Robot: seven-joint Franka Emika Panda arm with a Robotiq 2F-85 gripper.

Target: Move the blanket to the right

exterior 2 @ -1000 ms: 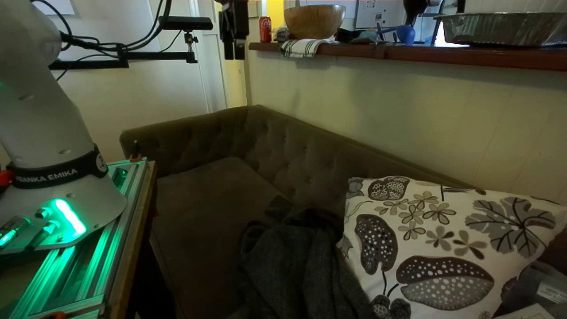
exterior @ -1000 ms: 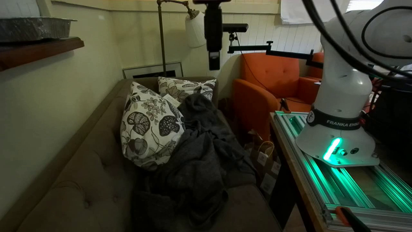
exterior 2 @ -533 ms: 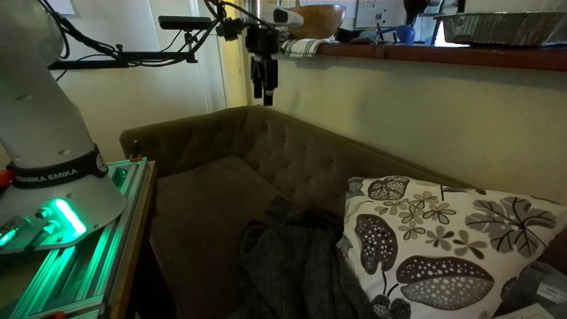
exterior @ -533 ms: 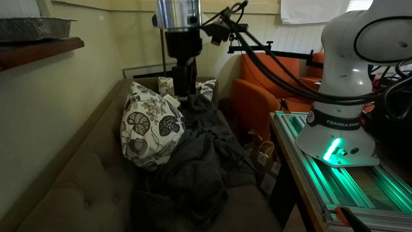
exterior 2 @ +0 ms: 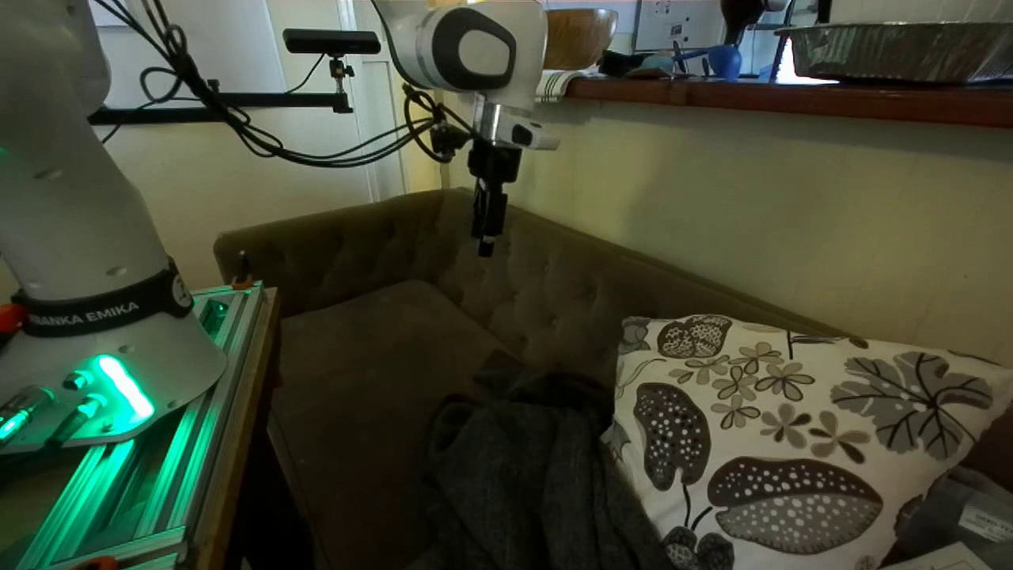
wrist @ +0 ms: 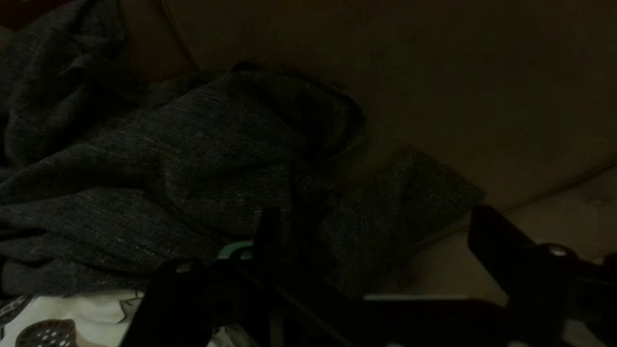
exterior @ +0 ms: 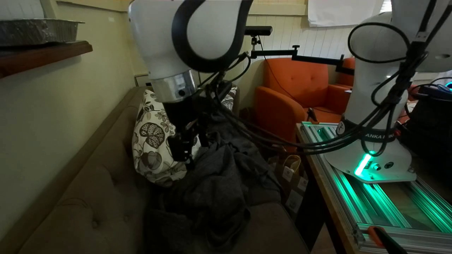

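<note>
The blanket (exterior: pixel 219 183) is a dark grey, wrinkled throw heaped on the brown sofa (exterior: pixel 88 218). It also shows in an exterior view (exterior 2: pixel 530 467) and fills the left and middle of the wrist view (wrist: pixel 168 144). A corner of it lies flat between the fingers in the wrist view. My gripper (wrist: pixel 376 219) is open, with its fingertips wide apart and nothing between them. In the exterior views the gripper (exterior: pixel 197 154) hangs pointing down above the sofa, and it shows nearly side-on (exterior 2: pixel 485 247). It is apart from the blanket.
A white floral cushion (exterior 2: pixel 760 427) leans beside the blanket, also at the wrist view's lower left (wrist: pixel 77 323). A shelf (exterior 2: pixel 712 99) with a foil tray (exterior 2: pixel 894 51) runs along the wall. The robot's table (exterior: pixel 314 176), paper bags (exterior: pixel 291 176) and an orange armchair (exterior: pixel 293 81) stand opposite.
My arm has swung out over the sofa and come down, bringing the gripper lower and nearer the blanket. The blanket and cushion have not moved.
</note>
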